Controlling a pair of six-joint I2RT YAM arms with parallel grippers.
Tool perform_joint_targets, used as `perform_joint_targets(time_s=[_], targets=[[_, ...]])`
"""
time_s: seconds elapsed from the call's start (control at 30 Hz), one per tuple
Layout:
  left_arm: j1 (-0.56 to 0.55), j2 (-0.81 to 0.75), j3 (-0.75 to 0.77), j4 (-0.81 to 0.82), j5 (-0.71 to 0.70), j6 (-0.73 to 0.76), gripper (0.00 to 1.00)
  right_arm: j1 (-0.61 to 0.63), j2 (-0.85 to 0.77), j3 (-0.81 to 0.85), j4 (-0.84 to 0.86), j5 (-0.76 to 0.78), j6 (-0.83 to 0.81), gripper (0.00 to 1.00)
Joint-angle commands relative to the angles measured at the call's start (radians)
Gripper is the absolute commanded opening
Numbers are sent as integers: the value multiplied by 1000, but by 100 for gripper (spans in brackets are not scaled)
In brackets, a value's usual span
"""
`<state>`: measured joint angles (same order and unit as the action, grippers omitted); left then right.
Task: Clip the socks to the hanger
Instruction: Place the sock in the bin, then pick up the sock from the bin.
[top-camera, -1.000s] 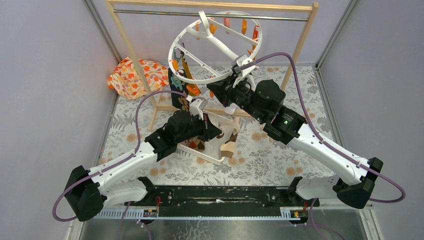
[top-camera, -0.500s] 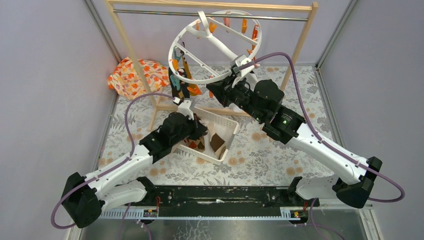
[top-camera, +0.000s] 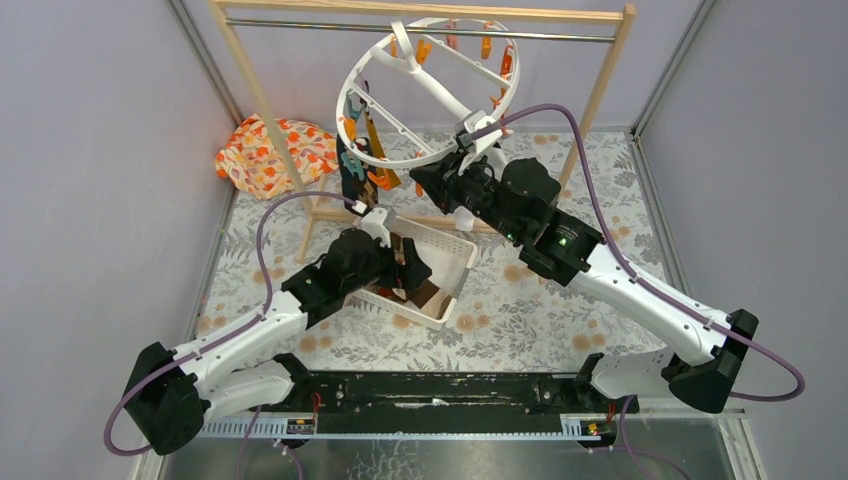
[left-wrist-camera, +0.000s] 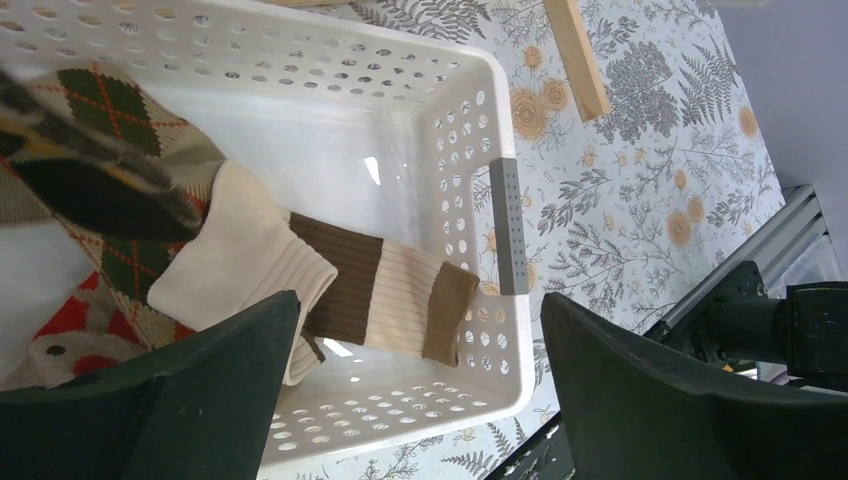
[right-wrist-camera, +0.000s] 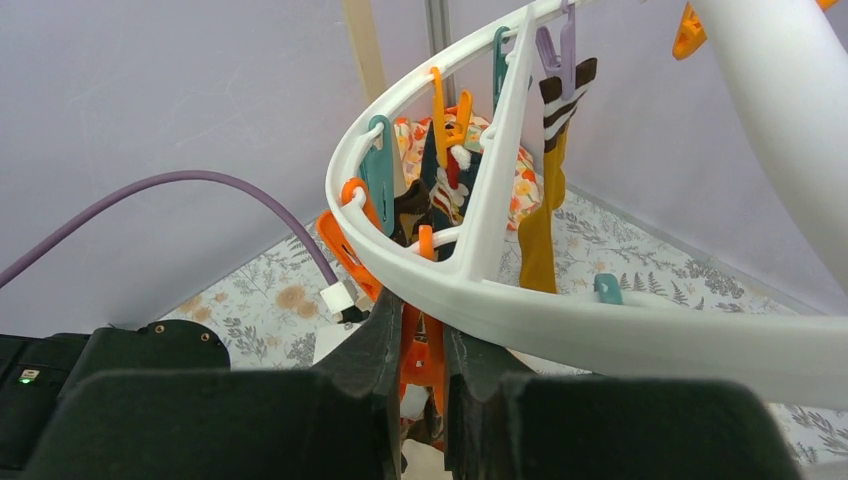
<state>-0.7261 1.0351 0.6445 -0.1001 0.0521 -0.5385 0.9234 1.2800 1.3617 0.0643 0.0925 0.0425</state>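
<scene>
Your left gripper (left-wrist-camera: 418, 305) hangs over the white basket (left-wrist-camera: 430, 45), jaws spread wide and gripping nothing — beneath it lie a brown-and-cream striped sock (left-wrist-camera: 390, 300), a cream sock (left-wrist-camera: 240, 260) and an argyle sock (left-wrist-camera: 110, 105). Your right gripper (right-wrist-camera: 424, 330) is pinched on an orange clip (right-wrist-camera: 420, 362) just under the rim of the hanger (right-wrist-camera: 600, 335), which hangs tilted from the metal rod (top-camera: 430, 12) — a mustard sock (right-wrist-camera: 540, 230) with a striped cuff is clipped to its far side.

White links (top-camera: 650, 300), black joints (top-camera: 345, 265), dark jaws, purple cables (right-wrist-camera: 200, 180), green LED (top-camera: 561, 240).
</scene>
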Motion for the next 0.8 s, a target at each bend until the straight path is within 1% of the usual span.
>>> perform_joint_targets(time_s=[0.0,0.1,0.23,0.3,0.4,0.5,0.67,0.77], targets=[[-25,38,83,-10,5,83,99,-6,10,34,29,-25,0,0],[-71,102,102,-73,-113,131,99,-8,13,35,30,-29,2,0],[-171,182,127,-120,-304,169,99,-10,18,27,32,-31,4,0],[-216,216,160,-156,-350,189,98,-14,18,22,34,-31,7,0],[-234,236,176,-189,-382,179,97,-20,16,19,35,-35,10,0],[-234,260,164,-183,-389,183,97,-23,12,16,38,-40,11,0],[-239,373,169,-153,-360,185,97,-27,9,8,37,-43,15,0],[-250,443,187,-131,-384,197,97,-30,6,2,38,-45,16,0]])
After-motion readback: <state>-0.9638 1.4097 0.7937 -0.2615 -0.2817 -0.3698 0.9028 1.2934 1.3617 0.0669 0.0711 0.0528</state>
